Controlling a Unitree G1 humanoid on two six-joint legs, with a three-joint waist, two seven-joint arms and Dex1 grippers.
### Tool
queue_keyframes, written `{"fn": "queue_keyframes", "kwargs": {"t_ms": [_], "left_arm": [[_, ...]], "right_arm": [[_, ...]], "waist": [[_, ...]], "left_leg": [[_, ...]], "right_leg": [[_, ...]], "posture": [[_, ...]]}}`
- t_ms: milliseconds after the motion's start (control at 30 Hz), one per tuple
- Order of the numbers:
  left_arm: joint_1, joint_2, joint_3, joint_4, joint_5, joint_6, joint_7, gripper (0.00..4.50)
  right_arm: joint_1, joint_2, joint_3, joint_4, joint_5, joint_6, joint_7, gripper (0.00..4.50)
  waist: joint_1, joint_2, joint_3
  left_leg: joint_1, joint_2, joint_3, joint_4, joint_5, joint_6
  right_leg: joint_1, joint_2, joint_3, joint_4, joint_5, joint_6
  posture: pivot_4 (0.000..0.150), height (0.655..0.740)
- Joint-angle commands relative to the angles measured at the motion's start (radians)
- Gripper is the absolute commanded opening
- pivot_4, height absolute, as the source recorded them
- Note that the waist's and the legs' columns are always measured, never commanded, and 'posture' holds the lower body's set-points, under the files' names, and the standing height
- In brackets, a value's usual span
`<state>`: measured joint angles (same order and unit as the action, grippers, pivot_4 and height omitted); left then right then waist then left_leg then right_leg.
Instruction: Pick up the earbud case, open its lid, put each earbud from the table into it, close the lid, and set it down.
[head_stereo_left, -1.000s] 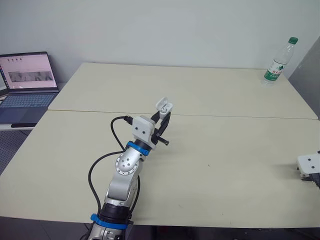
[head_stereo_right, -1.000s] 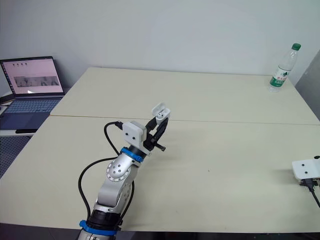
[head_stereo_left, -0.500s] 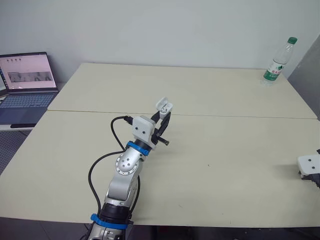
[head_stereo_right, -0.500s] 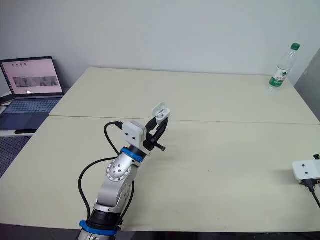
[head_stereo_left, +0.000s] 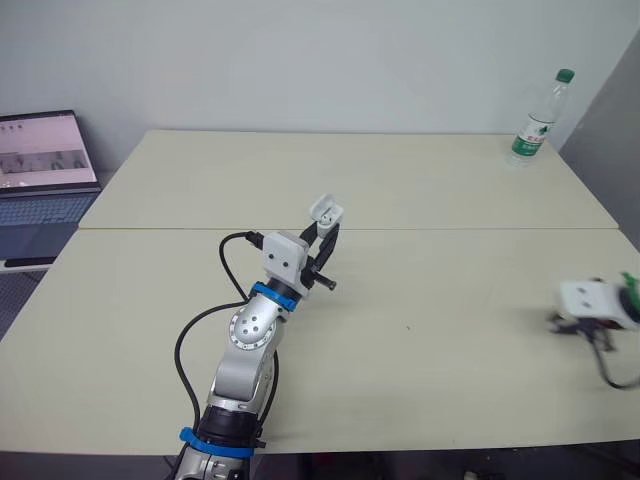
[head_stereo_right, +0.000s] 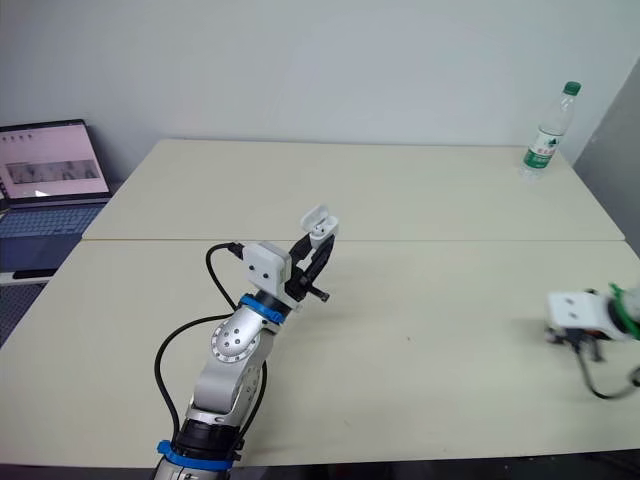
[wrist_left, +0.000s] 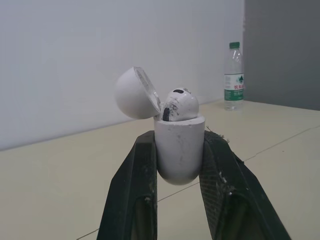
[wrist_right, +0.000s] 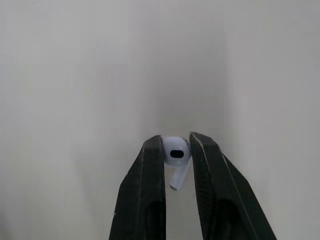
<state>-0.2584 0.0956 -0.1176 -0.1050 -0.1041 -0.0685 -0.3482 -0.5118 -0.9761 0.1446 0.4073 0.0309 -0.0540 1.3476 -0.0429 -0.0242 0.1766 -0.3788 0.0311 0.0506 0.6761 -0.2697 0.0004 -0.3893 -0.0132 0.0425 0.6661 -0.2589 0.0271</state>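
My left gripper (head_stereo_left: 326, 224) is shut on the white earbud case (wrist_left: 179, 149), held upright above the middle of the table. The case's lid (wrist_left: 135, 93) stands open and one white earbud (wrist_left: 180, 105) sits in it. In the right wrist view my right gripper (wrist_right: 176, 146) is shut on the second white earbud (wrist_right: 175, 155), its stem hanging down between the fingers (wrist_right: 152, 165) over the bare table. In the head views the right arm's white wrist block (head_stereo_left: 588, 300) hovers above the table's right side, blurred.
A clear water bottle (head_stereo_left: 535, 121) with a green cap and label stands at the table's far right corner. An open laptop (head_stereo_left: 38, 160) sits on a lower surface off the table's left edge. A seam (head_stereo_left: 450, 229) runs across the cream table.
The head camera has shifted, sliding the whole scene. The right arm has come inward from the right edge. The left gripper and case hold still.
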Motion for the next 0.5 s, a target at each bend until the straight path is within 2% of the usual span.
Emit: {"fn": "queue_keyframes", "kwargs": {"t_ms": [33, 100, 233, 333, 500], "left_arm": [[-0.029, 0.009, 0.011, -0.017, -0.022, -0.008, -0.019, 0.75], [-0.034, 0.018, 0.013, -0.012, -0.034, -0.004, -0.038, 0.75], [-0.061, 0.029, 0.016, -0.009, -0.066, 0.017, -0.071, 0.75], [-0.085, 0.036, 0.016, -0.006, -0.085, 0.032, -0.097, 0.75], [-0.122, 0.04, 0.02, 0.0, -0.109, 0.053, -0.126, 0.75]], "right_arm": [[-0.08, 0.137, -0.133, -0.357, 0.276, 0.499, -0.175, 0.37], [-0.135, 0.257, -0.201, -0.485, 0.401, 0.685, -0.31, 0.37], [-0.234, 0.487, -0.287, -0.608, 0.543, 0.879, -0.574, 0.37], [-0.262, 0.623, -0.303, -0.647, 0.589, 0.912, -0.696, 0.37], [-0.267, 0.741, -0.266, -0.637, 0.562, 0.842, -0.797, 0.37]], "waist": [[0.005, 0.001, 0.0], [0.013, 0.002, -0.001], [0.034, 0.001, -0.001], [0.045, 0.001, -0.001], [0.042, 0.001, -0.001]], "left_leg": [[0.0, -0.001, -0.003, 0.0, 0.0, 0.0], [-0.003, -0.002, -0.006, 0.001, 0.0, -0.001], [-0.018, -0.004, -0.008, 0.004, 0.0, -0.001], [-0.021, -0.005, -0.009, 0.004, 0.0, -0.001], [-0.022, -0.007, -0.009, 0.004, 0.0, 0.0]], "right_leg": [[-0.001, 0.0, -0.002, 0.001, 0.0, 0.0], [-0.004, 0.0, -0.003, 0.003, 0.0, 0.0], [-0.018, -0.002, -0.006, 0.008, 0.0, -0.001], [-0.02, -0.003, -0.007, 0.008, 0.0, -0.001], [-0.02, -0.005, -0.007, 0.007, 0.0, -0.001]], "posture": [[0.15, 0.74], [0.15, 0.74], [0.15, 0.74], [0.15, 0.74], [0.15, 0.74]]}}
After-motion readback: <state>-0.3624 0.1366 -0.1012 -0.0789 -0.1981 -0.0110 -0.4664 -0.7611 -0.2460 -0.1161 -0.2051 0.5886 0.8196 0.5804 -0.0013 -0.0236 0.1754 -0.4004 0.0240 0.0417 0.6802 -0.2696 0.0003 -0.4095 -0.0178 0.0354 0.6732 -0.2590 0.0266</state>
